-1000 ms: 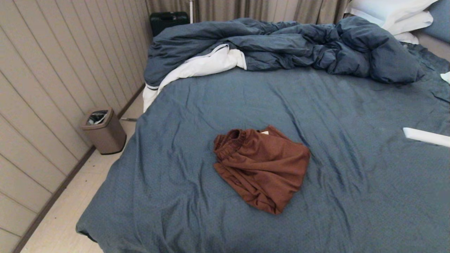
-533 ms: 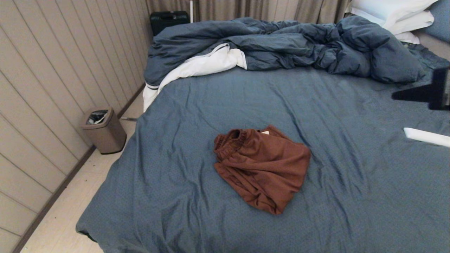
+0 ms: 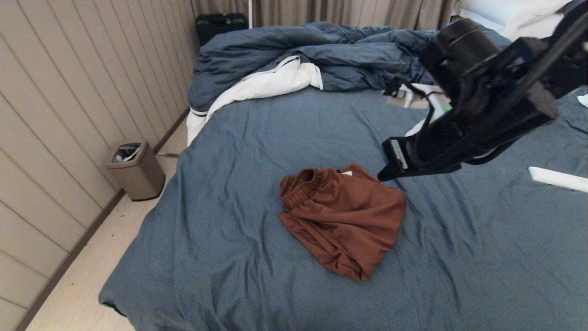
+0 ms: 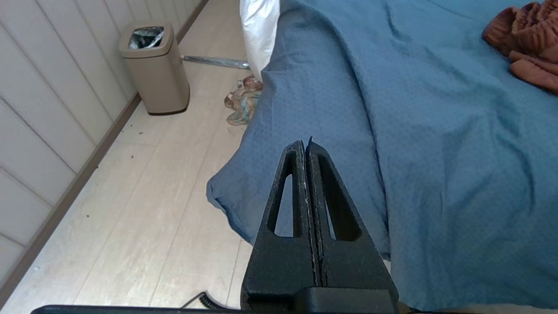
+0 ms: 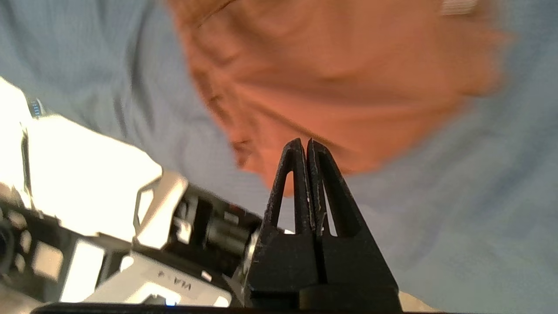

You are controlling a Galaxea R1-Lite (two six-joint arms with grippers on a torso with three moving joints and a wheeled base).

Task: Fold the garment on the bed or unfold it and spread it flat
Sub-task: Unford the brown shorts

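The rust-brown shorts (image 3: 342,218) lie bunched in the middle of the bed (image 3: 275,138), with the gathered waistband at their far left. My right gripper (image 3: 382,175) hangs just above the far right edge of the shorts, fingers pressed shut and holding nothing. The right wrist view looks down past that gripper (image 5: 305,141) onto the shorts (image 5: 331,83). My left gripper (image 4: 305,143) is shut too and hovers off the bed's near left corner, with the shorts (image 4: 529,39) far from it. It does not show in the head view.
A bunched blue duvet (image 3: 349,55) with white lining (image 3: 271,85) lies across the far side, with white pillows (image 3: 510,14) at the far right. A white flat object (image 3: 558,178) rests at the right edge. A tan bin (image 3: 135,170) stands on the floor beside the bed.
My right arm has swung in from the right edge of the head view, reaching over the bed to the far right edge of the shorts. The shorts have not moved.
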